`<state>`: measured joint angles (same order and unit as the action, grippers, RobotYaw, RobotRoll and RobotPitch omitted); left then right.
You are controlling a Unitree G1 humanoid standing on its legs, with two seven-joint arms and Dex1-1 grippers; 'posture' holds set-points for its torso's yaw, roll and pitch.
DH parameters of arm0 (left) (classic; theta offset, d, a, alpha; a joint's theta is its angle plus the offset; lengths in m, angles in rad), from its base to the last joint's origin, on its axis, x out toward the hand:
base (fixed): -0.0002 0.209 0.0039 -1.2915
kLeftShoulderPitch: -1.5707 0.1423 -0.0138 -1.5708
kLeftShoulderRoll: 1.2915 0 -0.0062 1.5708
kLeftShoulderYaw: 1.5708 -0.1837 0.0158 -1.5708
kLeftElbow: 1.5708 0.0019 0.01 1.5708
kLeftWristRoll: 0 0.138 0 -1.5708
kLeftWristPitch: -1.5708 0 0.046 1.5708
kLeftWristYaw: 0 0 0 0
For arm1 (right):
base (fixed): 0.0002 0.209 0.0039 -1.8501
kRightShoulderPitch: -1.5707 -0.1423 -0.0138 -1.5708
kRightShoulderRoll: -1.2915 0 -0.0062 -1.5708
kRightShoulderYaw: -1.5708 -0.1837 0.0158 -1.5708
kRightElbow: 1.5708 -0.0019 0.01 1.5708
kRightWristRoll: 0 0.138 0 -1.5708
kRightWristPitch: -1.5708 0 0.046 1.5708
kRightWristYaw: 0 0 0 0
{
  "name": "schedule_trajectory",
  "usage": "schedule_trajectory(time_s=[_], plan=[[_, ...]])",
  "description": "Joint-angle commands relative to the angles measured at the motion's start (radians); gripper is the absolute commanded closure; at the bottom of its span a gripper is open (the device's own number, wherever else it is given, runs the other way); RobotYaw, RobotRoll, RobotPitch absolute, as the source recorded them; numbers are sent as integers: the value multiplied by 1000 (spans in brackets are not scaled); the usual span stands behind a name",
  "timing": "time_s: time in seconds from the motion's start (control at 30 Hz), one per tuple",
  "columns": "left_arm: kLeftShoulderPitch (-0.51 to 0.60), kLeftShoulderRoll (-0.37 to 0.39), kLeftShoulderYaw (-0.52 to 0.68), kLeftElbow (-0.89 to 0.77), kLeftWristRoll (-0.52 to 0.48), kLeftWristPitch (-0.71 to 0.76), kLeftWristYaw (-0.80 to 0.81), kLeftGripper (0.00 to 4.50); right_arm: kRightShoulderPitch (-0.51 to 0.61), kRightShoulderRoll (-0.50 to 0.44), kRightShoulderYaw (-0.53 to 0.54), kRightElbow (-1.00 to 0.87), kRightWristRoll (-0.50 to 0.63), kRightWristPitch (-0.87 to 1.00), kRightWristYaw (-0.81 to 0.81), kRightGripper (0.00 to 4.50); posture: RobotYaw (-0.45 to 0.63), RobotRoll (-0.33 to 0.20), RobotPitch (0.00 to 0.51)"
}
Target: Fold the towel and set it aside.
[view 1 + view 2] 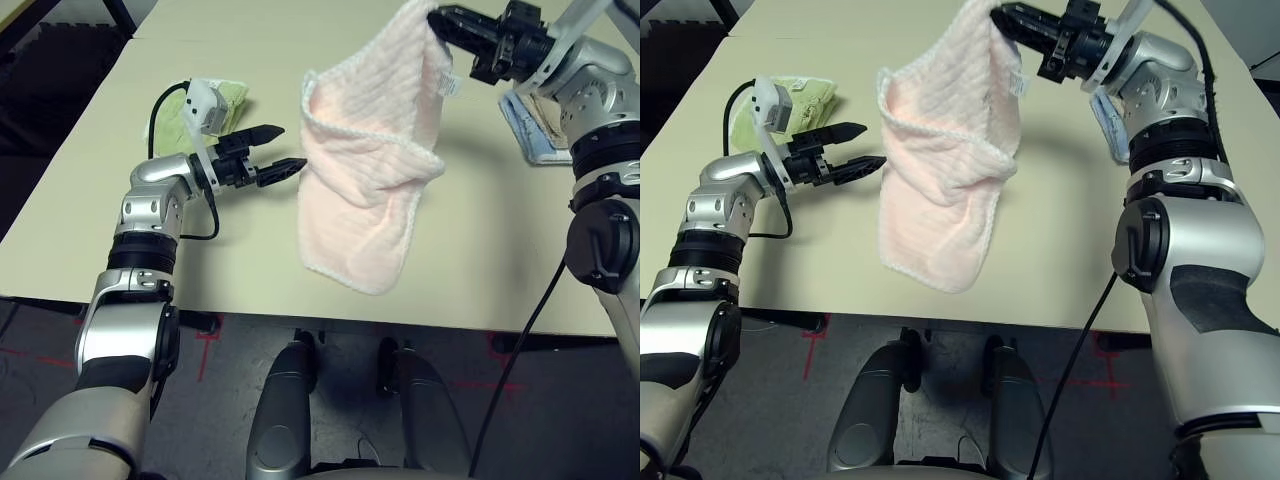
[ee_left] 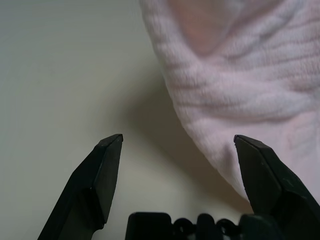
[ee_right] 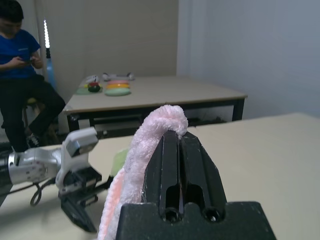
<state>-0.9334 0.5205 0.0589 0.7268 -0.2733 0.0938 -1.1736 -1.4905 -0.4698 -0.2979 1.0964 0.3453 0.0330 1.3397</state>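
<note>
Head view: we held the towel (image 1: 370, 170) up by one corner so it hung free above the table (image 1: 100, 200).
Right gripper (image 1: 440, 22): jaws clamped on that corner.
Left gripper (image 1: 285, 150): jaws spread wide, level beside the hanging edge, likely placed to catch it.
Green towel (image 1: 228, 100): lay behind our left gripper.

The towel (image 1: 370, 170) is soft, ribbed pink terry cloth; the table (image 1: 90, 200) looks smooth and matt.
</note>
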Motion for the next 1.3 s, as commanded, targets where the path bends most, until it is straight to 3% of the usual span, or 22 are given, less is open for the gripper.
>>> schedule_trajectory(time_s=[0.03, 0.3, 0.47, 0.7, 0.87, 1.07, 1.3], plan=[[-13, 6, -6, 18, 8, 5, -18, 0, -90, -2, -56, 6, 46, -47, -97, 4478, 73, 0, 243], [-46, -1, 0, 54, 7, -3, -16, 0, -207, 8, -93, 43, 61, -174, -189, 4478, 58, 0, 247], [-87, -20, 35, 62, -29, 38, 19, 0, -166, 19, -61, 31, 44, -168, -177, 4478, 62, 0, 249], [-271, -82, 123, 101, -91, 132, 138, 0, -130, 75, -33, -1, 38, -139, -178, 4478, 76, 0, 251], [-350, -125, 117, 50, -99, 198, 179, 0, -115, 124, 17, -15, 0, -155, -217, 4478, 92, 0, 250], [-353, -139, 127, -53, -131, 327, 239, 0, -99, 161, 30, -6, -12, -163, -256, 4478, 104, 0, 253], [-320, -95, 115, -115, -114, 395, 268, 0, -90, 179, 50, 33, -51, -199, -317, 4478, 130, 0, 255]])
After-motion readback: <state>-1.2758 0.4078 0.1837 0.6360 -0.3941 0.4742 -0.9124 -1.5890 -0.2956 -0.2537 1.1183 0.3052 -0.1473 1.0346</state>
